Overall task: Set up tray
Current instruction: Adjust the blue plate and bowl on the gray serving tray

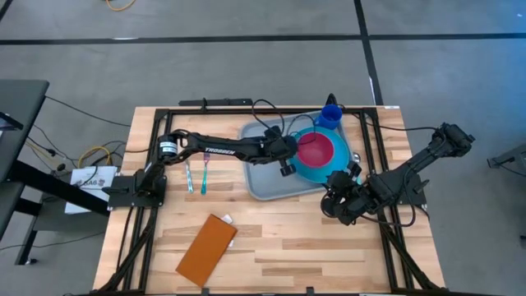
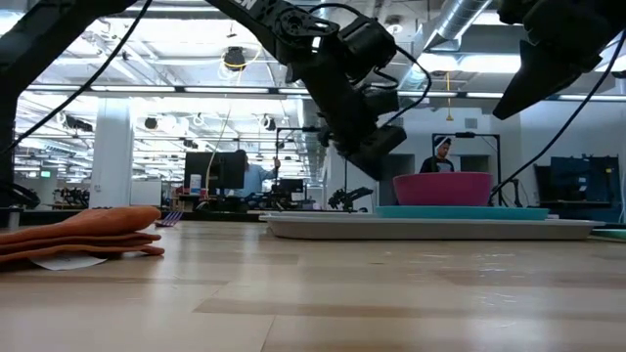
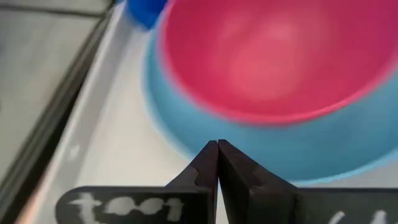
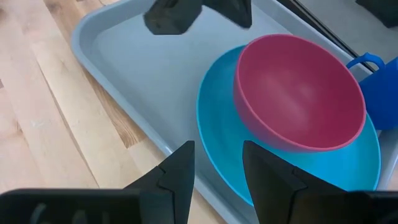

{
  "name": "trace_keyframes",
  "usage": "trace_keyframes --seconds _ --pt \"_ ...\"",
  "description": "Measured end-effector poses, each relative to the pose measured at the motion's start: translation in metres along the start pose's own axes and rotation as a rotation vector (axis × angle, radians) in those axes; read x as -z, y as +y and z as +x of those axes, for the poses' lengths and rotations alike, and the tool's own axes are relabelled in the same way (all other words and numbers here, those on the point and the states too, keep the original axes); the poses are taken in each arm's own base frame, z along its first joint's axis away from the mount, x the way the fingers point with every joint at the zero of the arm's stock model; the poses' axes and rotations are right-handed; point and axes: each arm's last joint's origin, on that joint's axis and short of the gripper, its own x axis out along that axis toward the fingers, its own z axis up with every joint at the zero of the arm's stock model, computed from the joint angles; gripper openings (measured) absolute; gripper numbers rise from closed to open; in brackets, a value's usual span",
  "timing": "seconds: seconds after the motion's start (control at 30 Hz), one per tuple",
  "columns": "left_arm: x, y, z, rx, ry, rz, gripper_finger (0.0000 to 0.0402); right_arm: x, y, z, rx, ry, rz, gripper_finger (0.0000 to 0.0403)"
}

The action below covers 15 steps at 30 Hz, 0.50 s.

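Observation:
The pale grey-blue tray (image 1: 267, 179) lies flat on the table at the centre right. A round bright-blue plate (image 1: 329, 171) lies on it, with a pink bowl (image 1: 315, 150) on the plate. A blue cup (image 1: 330, 115) stands at the tray's far right corner. My left gripper (image 3: 217, 152) is shut and empty. It hangs above the tray (image 3: 118, 143) just left of the plate (image 3: 261, 149) and bowl (image 3: 280, 56). My right gripper (image 4: 217, 158) is open and empty, at the tray's near right side by the plate's rim (image 4: 217, 143).
An orange-brown napkin (image 1: 207, 248) lies at the near left of the table, over a small white thing. Two teal-handled utensils lie left of the tray. Bare wood shows between napkin and tray.

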Motion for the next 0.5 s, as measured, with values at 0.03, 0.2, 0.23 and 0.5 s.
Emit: trace_keyframes --seconds 0.03,0.2,0.23,0.5 --pt "0.001 0.001 0.000 -0.038 0.009 -0.009 0.0000 0.000 0.000 0.000 0.000 0.000 0.001 0.0127" --pt "0.001 0.002 0.010 -0.003 -0.018 -0.082 0.0000 0.000 0.000 0.000 0.001 -0.002 0.001 0.0127" --pt "0.003 0.002 0.014 0.017 -0.014 -0.083 0.0000 0.000 0.000 0.000 0.001 -0.002 0.000 0.0127" --pt "0.004 -0.003 0.028 0.074 -0.069 -0.092 0.0000 0.000 0.000 0.000 0.002 -0.002 0.001 0.0127"
